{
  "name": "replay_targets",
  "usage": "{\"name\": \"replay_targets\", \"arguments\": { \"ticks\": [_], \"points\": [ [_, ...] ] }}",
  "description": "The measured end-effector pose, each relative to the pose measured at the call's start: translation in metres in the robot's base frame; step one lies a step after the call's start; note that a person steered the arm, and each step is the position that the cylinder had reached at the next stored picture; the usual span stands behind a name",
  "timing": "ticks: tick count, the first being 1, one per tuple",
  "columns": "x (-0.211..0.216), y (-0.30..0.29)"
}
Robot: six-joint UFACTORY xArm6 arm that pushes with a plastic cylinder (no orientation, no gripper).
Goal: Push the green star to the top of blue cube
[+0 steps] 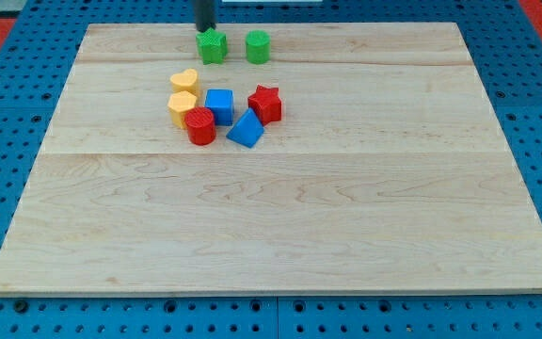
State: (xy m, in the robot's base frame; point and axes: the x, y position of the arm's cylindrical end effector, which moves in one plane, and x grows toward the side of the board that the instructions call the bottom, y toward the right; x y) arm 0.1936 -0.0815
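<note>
nearest, low in the cluster at upper centre, sit the red cylinder (pixel 199 126) and blue prism (pixel 246 130); behind them the blue cube (pixel 219 105), with the yellow blocks (pixel 183 97) on its left and the red star (pixel 264 103) on its right. farther up, near the top edge, is the green star (pixel 212 45), the green cylinder (pixel 258 46) just beside it. my tip (pixel 204 28), a bare rod with no jaws to open or close, sits at the star's far side. a push that lands off-centre could spin the star toward the yellow heart or nudge the cylinder; too long a push would ram the cube.
</note>
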Motion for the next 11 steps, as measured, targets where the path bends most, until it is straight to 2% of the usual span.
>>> {"name": "replay_targets", "arguments": {
  "ticks": [1, 3, 4, 5, 6, 7, 8, 9, 10, 11],
  "points": [
    [0.030, -0.011],
    [0.064, 0.022],
    [0.066, 0.023],
    [0.042, 0.011],
    [0.045, -0.031],
    [0.078, -0.017],
    [0.093, -0.012],
    [0.067, -0.013],
    [0.011, 0.015],
    [0.003, 0.073]
  ]
}}
